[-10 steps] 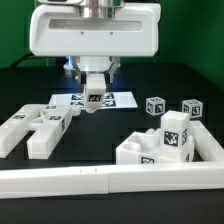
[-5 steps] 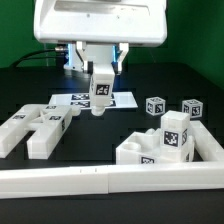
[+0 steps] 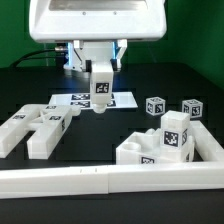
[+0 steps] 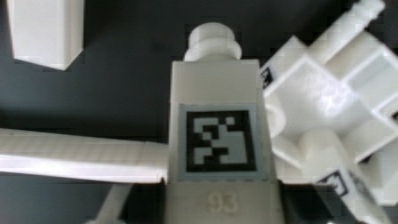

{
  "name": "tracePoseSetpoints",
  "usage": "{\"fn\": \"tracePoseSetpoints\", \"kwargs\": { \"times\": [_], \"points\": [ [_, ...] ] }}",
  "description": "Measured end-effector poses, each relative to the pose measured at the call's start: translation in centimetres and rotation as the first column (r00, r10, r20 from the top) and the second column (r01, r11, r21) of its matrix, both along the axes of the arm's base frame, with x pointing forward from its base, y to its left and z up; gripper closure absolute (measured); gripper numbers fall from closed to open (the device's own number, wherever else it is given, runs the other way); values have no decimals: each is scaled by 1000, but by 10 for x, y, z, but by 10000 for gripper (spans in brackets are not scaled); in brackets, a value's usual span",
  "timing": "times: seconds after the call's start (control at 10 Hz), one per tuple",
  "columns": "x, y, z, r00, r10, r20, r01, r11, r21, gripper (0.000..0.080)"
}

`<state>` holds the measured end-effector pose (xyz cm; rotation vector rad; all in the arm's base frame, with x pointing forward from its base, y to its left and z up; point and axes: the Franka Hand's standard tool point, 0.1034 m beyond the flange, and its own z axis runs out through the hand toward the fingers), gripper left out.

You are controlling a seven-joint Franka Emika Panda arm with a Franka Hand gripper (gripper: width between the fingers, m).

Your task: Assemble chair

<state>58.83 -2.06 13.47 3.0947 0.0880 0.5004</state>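
Note:
My gripper (image 3: pixel 100 70) hangs under the white arm housing, shut on a white chair post (image 3: pixel 100 90) that hangs upright in the air over the marker board (image 3: pixel 120 99). The wrist view shows that post (image 4: pixel 222 120) between the jaws, tag facing the camera and a round peg at its far end. My gripper (image 4: pixel 222 200) clamps its near end; the fingers are mostly hidden. On the exterior view's left lie blocky chair pieces (image 3: pixel 35 127). The slab with an upright tagged post (image 3: pixel 165 140) sits in the right corner of the rail.
Two small tagged cubes (image 3: pixel 157 106) (image 3: pixel 191 108) stand at the back on the exterior view's right. A long white border rail (image 3: pixel 100 180) runs along the front and turns up the right side. A green wall stands behind the black table.
The gripper has risen with the post, lifting it higher in the air and shifting slightly toward the exterior view's right. The other pieces have not moved.

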Motion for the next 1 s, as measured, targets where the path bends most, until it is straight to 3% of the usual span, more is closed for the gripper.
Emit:
{"fn": "tracePoseSetpoints", "kwargs": {
  "times": [0.2,0.8,1.0],
  "points": [
    [12,5,4,1000,-9,23,8,999,36,508],
    [16,6,4,1000,-11,26,10,999,39,508],
    [34,14,-3,999,-3,34,2,999,42,508]
  ]
}}
